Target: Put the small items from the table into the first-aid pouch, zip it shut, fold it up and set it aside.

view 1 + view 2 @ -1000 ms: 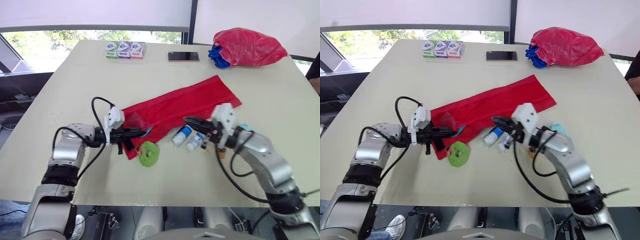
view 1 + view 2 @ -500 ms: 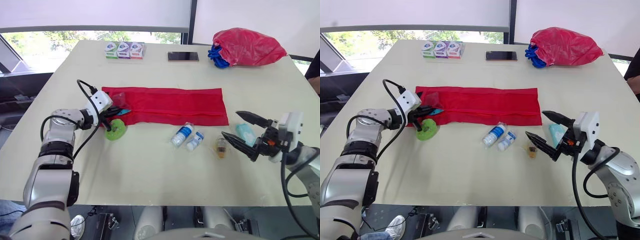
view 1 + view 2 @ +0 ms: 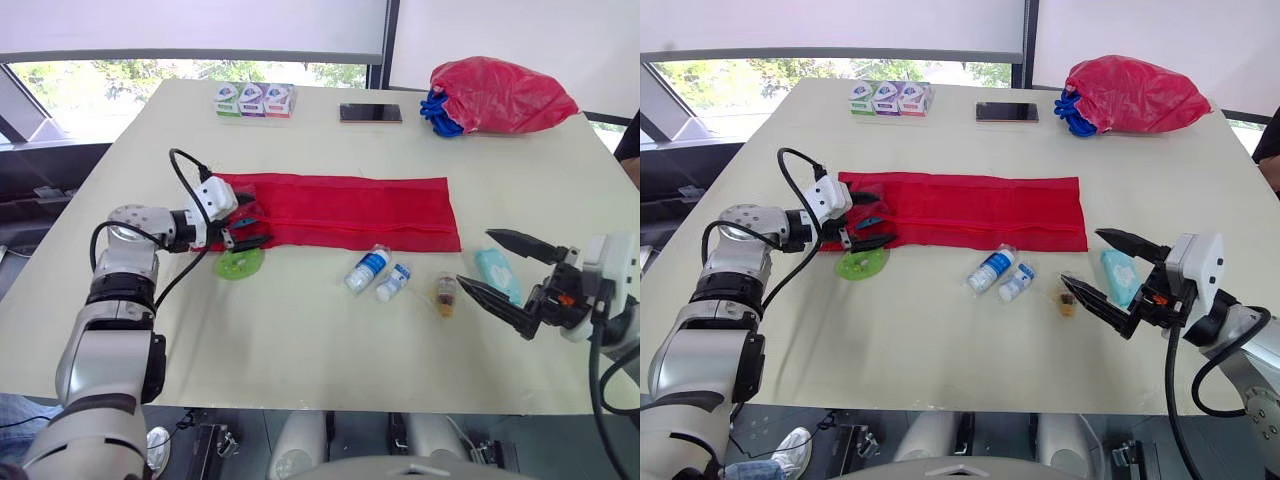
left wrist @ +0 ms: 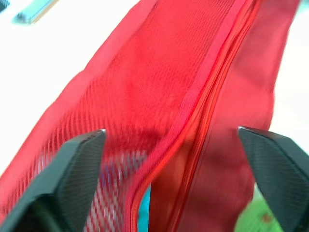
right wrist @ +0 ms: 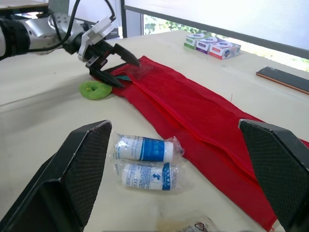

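The red mesh pouch (image 3: 340, 210) lies flat and stretched out across the table. My left gripper (image 3: 262, 225) is open at its left end, its fingers (image 4: 72, 174) straddling the zipper edge (image 4: 193, 96). A bit of teal shows inside the pouch there. A green ring-shaped item (image 3: 240, 264) rests just in front of that end. Two white-and-blue bandage rolls (image 3: 368, 268), a small amber item (image 3: 445, 294) and a teal packet (image 3: 497, 272) lie in front of the pouch's right half. My right gripper (image 3: 473, 257) hovers open and empty beside the amber item and the packet.
Three small boxes (image 3: 252, 100) and a black phone (image 3: 370, 113) sit along the table's far edge. A red bag with something blue (image 3: 500, 95) is at the far right corner. A person's dark sleeve (image 3: 630, 135) is at the right border.
The pouch went from crumpled and diagonal to flat and straight. My right gripper let go first and drew back to the right front. My left gripper has just opened at the left end.
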### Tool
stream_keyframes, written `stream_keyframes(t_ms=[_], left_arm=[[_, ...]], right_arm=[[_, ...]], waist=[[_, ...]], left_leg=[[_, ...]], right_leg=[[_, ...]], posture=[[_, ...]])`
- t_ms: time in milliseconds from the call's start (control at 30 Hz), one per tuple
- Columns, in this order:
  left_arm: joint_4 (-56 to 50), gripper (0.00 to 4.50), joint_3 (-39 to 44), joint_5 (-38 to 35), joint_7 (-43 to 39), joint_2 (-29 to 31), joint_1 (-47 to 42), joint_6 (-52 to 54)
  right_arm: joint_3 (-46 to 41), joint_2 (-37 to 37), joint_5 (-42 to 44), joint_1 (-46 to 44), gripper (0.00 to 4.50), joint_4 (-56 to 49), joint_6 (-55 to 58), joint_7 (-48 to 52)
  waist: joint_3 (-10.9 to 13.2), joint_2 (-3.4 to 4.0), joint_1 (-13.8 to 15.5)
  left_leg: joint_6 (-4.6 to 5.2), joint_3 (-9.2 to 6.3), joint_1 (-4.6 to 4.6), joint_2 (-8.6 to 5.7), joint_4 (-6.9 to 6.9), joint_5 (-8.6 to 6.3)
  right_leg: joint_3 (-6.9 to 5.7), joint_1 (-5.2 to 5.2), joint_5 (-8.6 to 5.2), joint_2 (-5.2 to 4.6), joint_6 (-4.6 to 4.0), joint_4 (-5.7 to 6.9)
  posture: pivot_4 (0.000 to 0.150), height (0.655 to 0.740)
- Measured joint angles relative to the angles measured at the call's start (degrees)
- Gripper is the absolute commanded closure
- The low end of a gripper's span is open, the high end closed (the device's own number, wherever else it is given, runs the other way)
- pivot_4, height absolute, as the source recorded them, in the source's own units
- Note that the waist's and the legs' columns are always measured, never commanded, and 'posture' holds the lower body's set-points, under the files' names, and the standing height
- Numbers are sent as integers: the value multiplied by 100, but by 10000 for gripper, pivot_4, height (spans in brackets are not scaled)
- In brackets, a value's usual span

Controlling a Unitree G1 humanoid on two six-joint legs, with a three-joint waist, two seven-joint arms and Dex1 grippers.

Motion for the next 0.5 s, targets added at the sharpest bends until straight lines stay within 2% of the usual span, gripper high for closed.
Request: stream_keyframes(t_ms=[133, 267, 433, 500], left_arm=[[-145, 304, -286, 188, 154, -525, -190, 14], [201, 304, -736, 735, 758, -1032, -584, -56], [837, 304, -1158, 1317, 1377, -1279, -1069, -293], [1032, 5196, -1238, 1450, 1536, -1293, -1208, -376]], right_arm=[[47, -5, 8, -149, 0, -8, 11, -100], [166, -5, 19, -243, 0, -27, 29, -189], [181, -39, 28, -322, 0, -31, 54, -284], [178, -47, 53, -336, 0, -50, 61, -331]], waist=[[0, -2, 76], [3, -9, 66], [4, -9, 46], [3, -9, 54]], left_leg=[[0, -3, -7, -3, 17, 0], [1, -6, -16, -17, 24, -1], [2, -7, -13, -17, 23, -1], [2, -8, -11, -17, 23, -1]], right_leg=[[-1, 3, 1, 2, 2, 3], [-2, 3, 2, 3, 4, 2], [-2, 1, 2, 8, 4, 4], [-2, 3, 2, 8, 5, 6]], posture=[[1500, 7400], [1500, 7400], [1500, 7400], [1500, 7400]])
